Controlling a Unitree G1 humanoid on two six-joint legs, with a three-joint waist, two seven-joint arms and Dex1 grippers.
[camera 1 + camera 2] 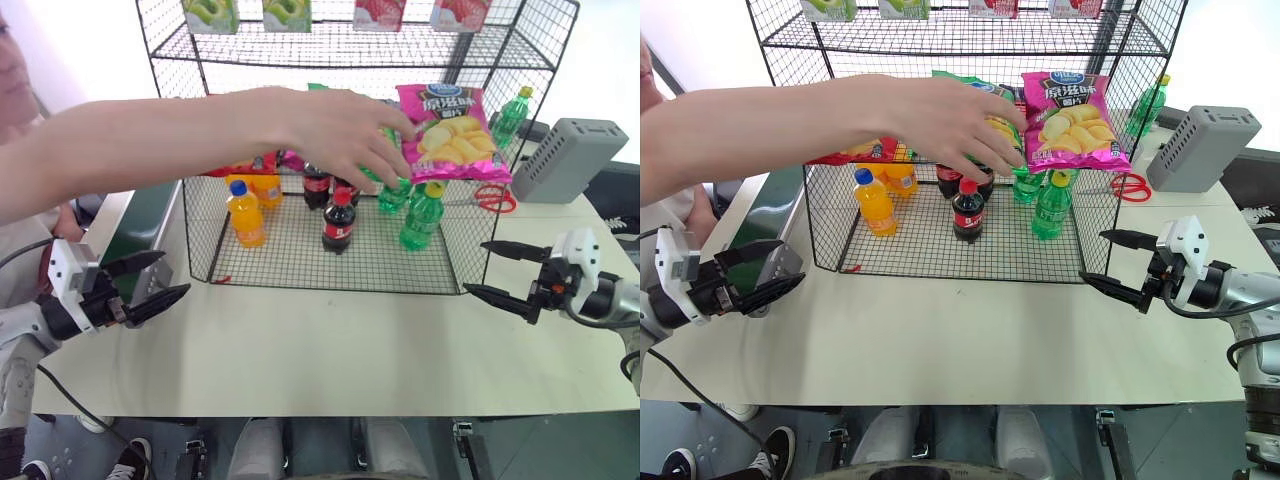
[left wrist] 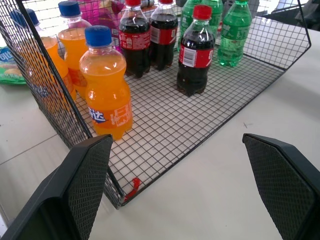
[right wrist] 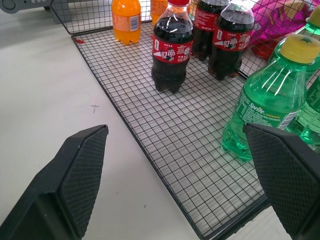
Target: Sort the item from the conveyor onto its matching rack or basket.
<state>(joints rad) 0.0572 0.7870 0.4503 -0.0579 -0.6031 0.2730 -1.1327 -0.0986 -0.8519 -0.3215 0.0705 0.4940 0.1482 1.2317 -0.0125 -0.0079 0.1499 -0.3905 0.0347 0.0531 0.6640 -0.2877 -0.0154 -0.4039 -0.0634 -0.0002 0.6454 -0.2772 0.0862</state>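
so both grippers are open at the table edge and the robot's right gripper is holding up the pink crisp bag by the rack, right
Not quite. A person's hand is at the pink crisp bag, as the left eye view shows. The right gripper is open and empty, like the left gripper, near the table edge by the rack.

Glossy foil crisp bag (image 1: 455, 130); black wire-mesh rack (image 1: 340, 255); clear plastic bottles (image 2: 106, 90); matt table (image 1: 330, 350).

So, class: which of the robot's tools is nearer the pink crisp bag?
Right. The right tool hangs open below the pink crisp bag, just outside the rack's right wall; the left tool waits open beyond the rack's near left corner.
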